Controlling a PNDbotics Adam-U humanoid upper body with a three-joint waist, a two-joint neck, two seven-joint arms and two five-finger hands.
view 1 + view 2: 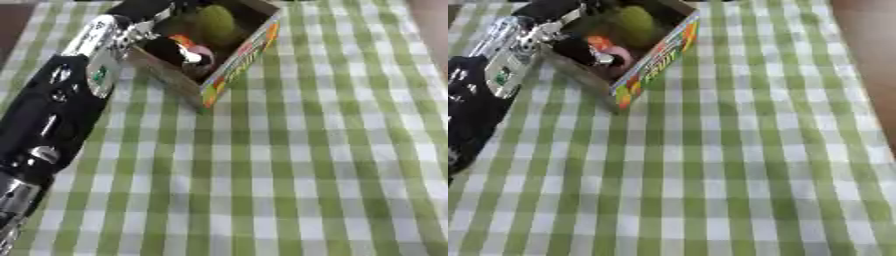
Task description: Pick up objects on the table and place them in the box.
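Right now your left hand [179, 50] sits inside the cardboard box [236, 57], beside an orange-pink item, and it is open, not clenched.

tablecloth [289, 165]: green-and-white check | box [229, 70]: brown cardboard, side printed in red, orange, yellow and green | round thing in box [215, 21]: yellow-green | small thing in box [194, 50]: orange, pink and white | left arm [48, 115]: black with silver joints, green-and-white label
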